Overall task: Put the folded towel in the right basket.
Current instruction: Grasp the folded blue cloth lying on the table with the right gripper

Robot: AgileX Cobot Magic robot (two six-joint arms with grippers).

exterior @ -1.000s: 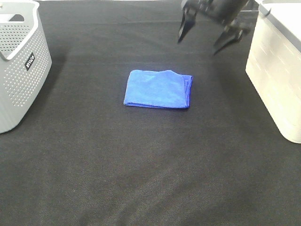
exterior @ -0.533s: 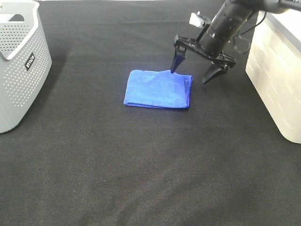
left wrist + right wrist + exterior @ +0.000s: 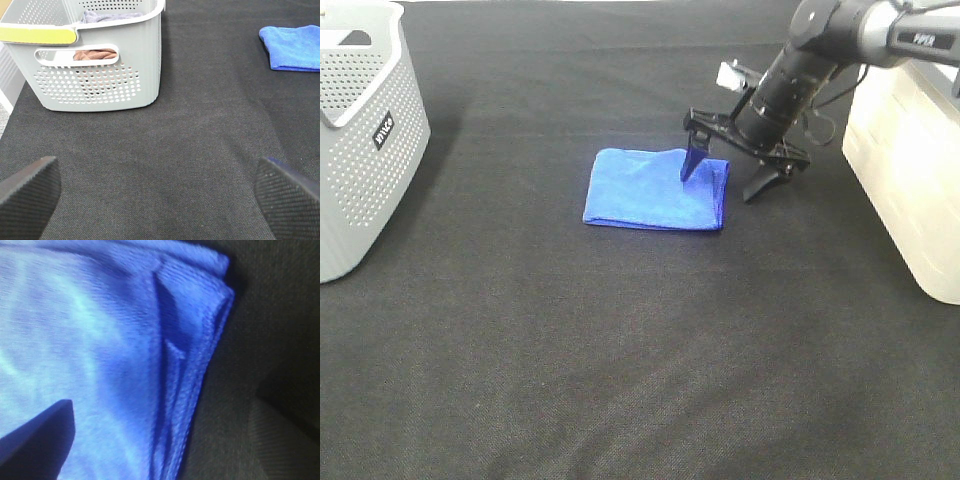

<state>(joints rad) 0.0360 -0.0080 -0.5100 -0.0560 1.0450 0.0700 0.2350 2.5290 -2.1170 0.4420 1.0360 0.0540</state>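
Note:
The folded blue towel (image 3: pixel 655 188) lies flat on the black table, mid-scene. My right gripper (image 3: pixel 722 182) is open and straddles the towel's right edge: one finger (image 3: pixel 692 160) rests on the cloth, the other (image 3: pixel 760 184) is on the table beside it. The right wrist view shows the towel's layered edge (image 3: pixel 200 365) up close between the two fingers. The right basket (image 3: pixel 910 150) is white and stands at the right edge. My left gripper (image 3: pixel 155 192) is open and empty, low over bare table, with the towel (image 3: pixel 292 47) far off.
A grey perforated basket (image 3: pixel 360 140) stands at the left edge; the left wrist view shows cloth inside it (image 3: pixel 95 54). The black tablecloth (image 3: pixel 620 350) covers the whole table.
My right arm has come down from the back right to the towel's right edge. Its open fingers now sit around that edge. The towel has not moved.

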